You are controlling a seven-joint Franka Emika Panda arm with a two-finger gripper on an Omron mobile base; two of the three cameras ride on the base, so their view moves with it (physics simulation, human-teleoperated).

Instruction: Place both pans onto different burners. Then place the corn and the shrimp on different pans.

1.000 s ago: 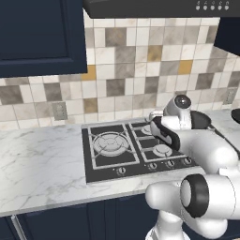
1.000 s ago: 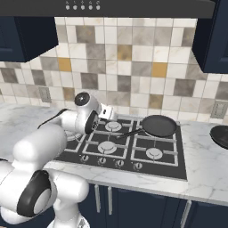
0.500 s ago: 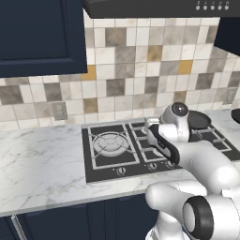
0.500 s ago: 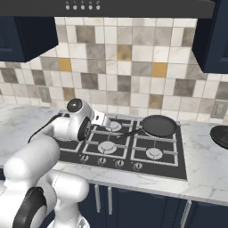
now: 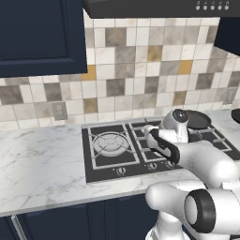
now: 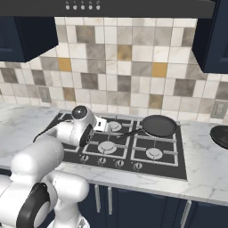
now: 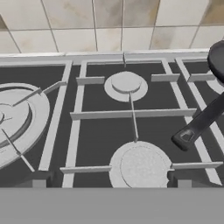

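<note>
With one black-handled pan [image 6: 159, 125] already sitting on a rear burner just right of the pincer [image 6: 105, 125], its jaws are standing fully open and empty, probably heading next toward the second pan [image 6: 221, 136] far right on the counter [image 6: 200, 173].

Flanking base views, cooktop [image 5: 117, 161] shared

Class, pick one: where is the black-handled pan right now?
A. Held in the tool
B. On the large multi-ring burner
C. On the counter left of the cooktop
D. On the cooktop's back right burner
D: the black-handled pan rests on the grate at the cooktop's back right.
</note>
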